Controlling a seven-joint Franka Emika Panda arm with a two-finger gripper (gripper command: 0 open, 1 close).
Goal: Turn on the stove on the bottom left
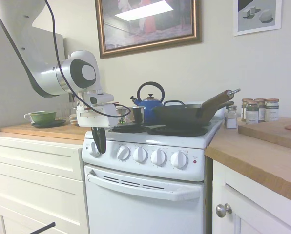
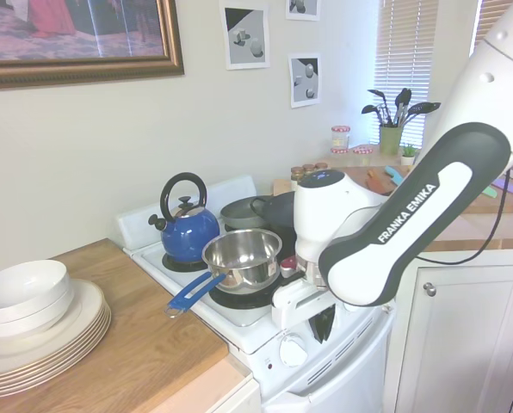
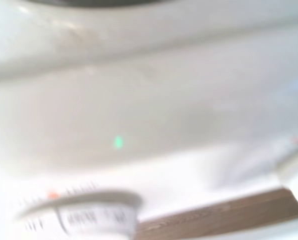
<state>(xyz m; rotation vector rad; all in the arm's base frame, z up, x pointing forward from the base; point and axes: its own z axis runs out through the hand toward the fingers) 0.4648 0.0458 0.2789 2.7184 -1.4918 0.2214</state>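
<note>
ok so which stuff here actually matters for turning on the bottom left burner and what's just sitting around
Belongs to the job:
- stove
- leftmost knob, with the dark fingers in front of it
- gripper

Just lying about:
- blue kettle
- steel saucepan
- dark wok
- spice jars
- stacked plates
- green cup

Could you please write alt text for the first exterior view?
A white robot arm holds its tool in front of the leftmost knob of a white stove. On the burners stand a blue kettle and a dark wok; spice jars sit on the wooden counter beside it.
</note>
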